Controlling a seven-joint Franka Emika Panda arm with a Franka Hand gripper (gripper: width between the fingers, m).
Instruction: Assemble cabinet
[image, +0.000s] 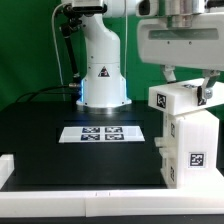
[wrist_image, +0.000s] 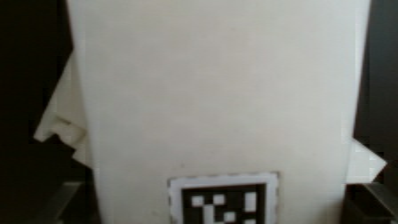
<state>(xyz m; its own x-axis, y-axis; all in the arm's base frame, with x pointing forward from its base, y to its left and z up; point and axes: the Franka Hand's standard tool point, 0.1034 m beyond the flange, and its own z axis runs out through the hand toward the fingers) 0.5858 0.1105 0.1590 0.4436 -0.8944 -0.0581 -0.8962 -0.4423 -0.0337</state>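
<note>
Filling wrist view, cabinet (wrist_image: 214, 100); marker board (image: 100, 133) in exterior view alone.

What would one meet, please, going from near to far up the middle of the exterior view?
White border rail → marker board → robot base. The cabinet stands off to the exterior view's right, outside that line.
</note>
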